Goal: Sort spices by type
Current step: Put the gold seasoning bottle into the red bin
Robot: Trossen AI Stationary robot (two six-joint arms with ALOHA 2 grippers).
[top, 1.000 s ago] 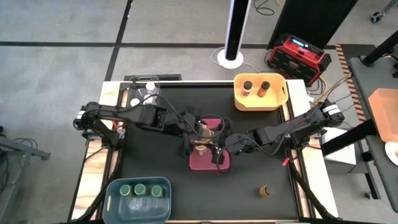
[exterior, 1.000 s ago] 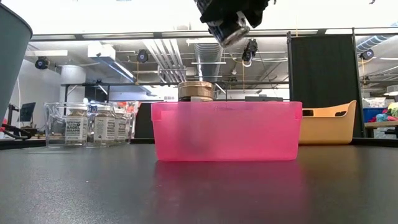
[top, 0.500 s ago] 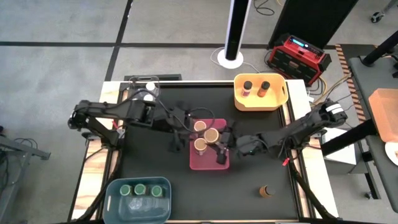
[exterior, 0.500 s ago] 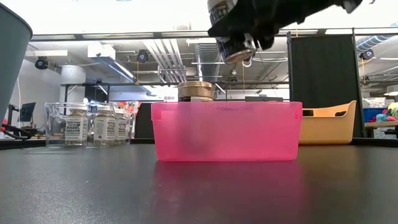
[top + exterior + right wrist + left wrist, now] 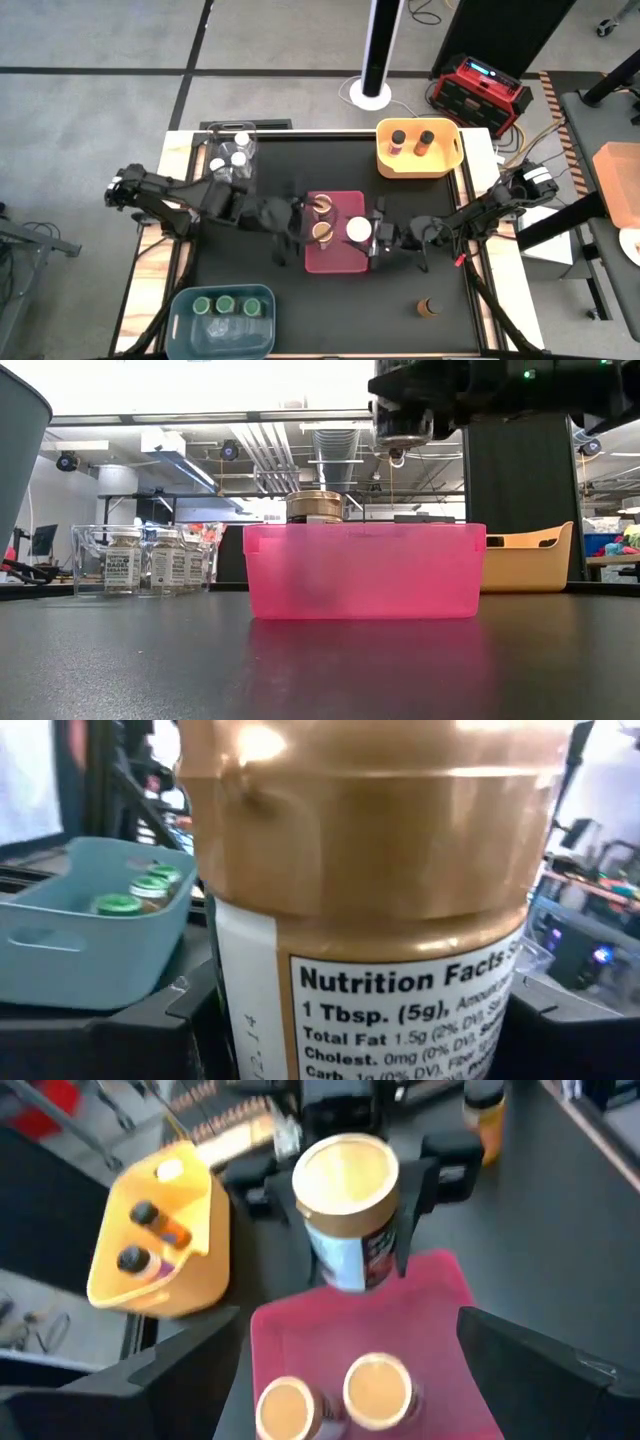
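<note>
On the black tabletop (image 5: pixel 250 265), a pink bin (image 5: pixel 335 258)

You have the right hand (image 5: pixel 372 235) holding a jar (image 5: pixel 358 229) over the central bin's (image 5: pixel 335 260) right side; two jars (image 5: pixel 322 219) sit inside, left hand (image 5: pixel 290 230) beside its left edge.

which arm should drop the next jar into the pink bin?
Right. The right gripper is shut on a cream-lidded jar held above the pink bin, as the low view confirms. The left gripper is open and empty beside the bin.
</note>
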